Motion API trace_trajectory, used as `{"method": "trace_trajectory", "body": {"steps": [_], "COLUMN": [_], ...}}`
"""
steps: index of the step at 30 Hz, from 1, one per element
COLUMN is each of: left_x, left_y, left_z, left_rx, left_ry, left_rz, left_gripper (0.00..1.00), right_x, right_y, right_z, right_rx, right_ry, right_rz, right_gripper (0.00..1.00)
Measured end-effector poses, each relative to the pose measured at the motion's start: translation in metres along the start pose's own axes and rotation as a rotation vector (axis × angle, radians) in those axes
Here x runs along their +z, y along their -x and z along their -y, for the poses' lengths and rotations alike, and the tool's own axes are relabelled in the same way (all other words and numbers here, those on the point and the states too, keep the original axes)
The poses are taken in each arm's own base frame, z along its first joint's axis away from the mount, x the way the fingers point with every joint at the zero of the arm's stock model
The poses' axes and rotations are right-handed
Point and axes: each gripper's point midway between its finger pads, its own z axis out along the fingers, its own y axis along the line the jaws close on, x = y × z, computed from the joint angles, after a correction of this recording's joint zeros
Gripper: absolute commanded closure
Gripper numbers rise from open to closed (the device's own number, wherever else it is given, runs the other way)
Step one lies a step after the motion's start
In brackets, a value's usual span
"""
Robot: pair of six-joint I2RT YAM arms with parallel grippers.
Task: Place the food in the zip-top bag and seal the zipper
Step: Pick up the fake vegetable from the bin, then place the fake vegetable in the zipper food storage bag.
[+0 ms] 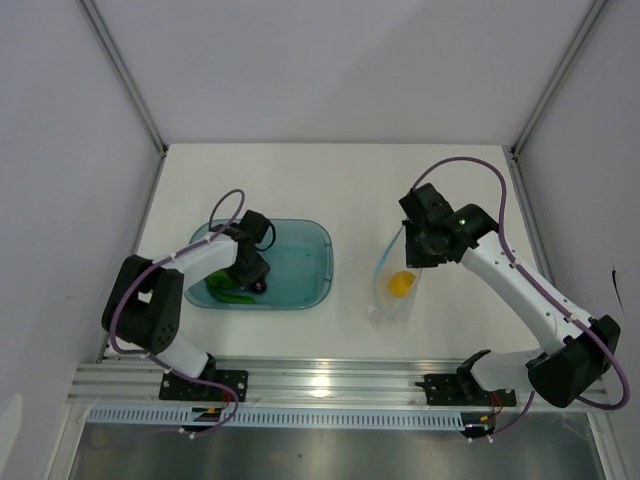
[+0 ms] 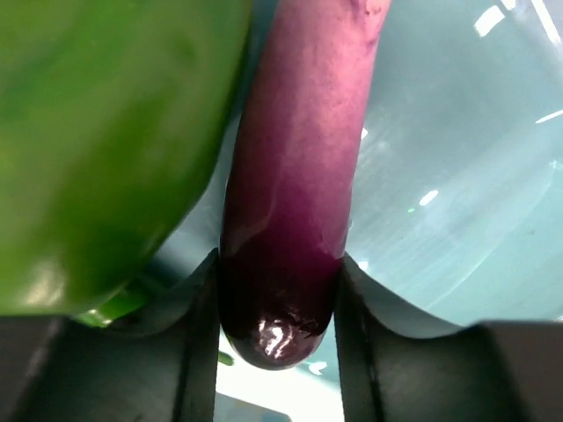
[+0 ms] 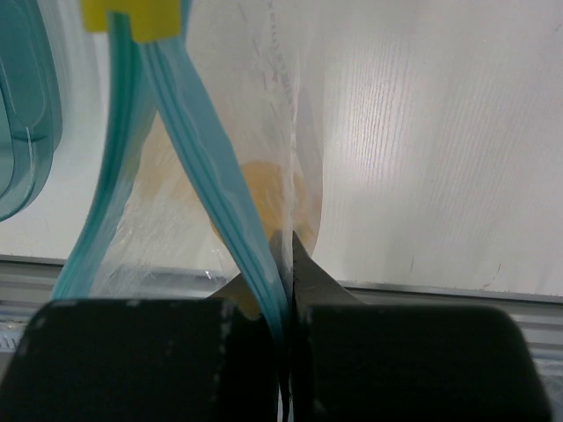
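Note:
My left gripper is down in the teal tray, shut on the pink-purple piece, which fills the gap between its fingers. The glossy green vegetable lies right beside it on the left; it also shows in the top view. My right gripper is shut on the zip-top bag at its blue-teal zipper and holds that edge up. The round yellow-orange fruit sits inside the bag, seen through the plastic in the right wrist view. A yellow slider tab sits on the zipper.
The tray stands left of centre on the white table. The aluminium rail with both arm bases runs along the near edge. White walls close in the back and sides.

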Motion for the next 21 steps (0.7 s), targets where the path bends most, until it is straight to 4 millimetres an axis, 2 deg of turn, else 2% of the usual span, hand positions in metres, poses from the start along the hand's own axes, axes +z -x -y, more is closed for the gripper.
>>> {"method": "trace_trajectory", "body": {"steps": [5, 6, 8, 9, 11, 13, 15, 18, 21], "left_x": [-0.003, -0.006, -0.016, -0.023, -0.042, -0.067, -0.093, -0.139, -0.179], "left_y": [0.004, 0.006, 0.010, 0.012, 0.018, 0.024, 0.026, 0.018, -0.004], "left_z": [0.009, 0.010, 0.015, 0.018, 0.026, 0.038, 0.050, 0.072, 0.091], "left_rx": [-0.001, 0.001, 0.011, 0.020, 0.040, 0.071, 0.106, 0.207, 0.339], "left_ry": [-0.041, -0.055, -0.099, -0.129, -0.203, -0.314, -0.430, -0.663, -0.891], "left_rz": [0.014, 0.020, 0.035, 0.046, 0.078, 0.119, 0.148, 0.146, 0.087], "left_gripper": [0.69, 0.74, 0.76, 0.81, 0.83, 0.94, 0.97, 0.99, 0.99], "right_x": [0.001, 0.001, 0.001, 0.001, 0.002, 0.003, 0.007, 0.016, 0.023], "right_y": [-0.001, -0.001, 0.000, 0.000, 0.001, 0.001, 0.002, 0.003, 0.006], "right_z": [0.000, 0.000, 0.000, -0.001, -0.001, -0.001, 0.000, 0.004, 0.006], "right_rx": [0.000, 0.000, 0.000, 0.001, 0.001, 0.001, 0.000, -0.010, -0.021], "right_ry": [0.000, -0.001, 0.000, 0.002, 0.003, 0.000, -0.010, -0.042, -0.072], "right_rz": [-0.001, -0.001, 0.001, 0.002, 0.005, 0.002, -0.004, -0.020, -0.031], "right_gripper": [1.00, 1.00, 1.00, 1.00, 1.00, 1.00, 1.00, 1.00, 1.00]}}
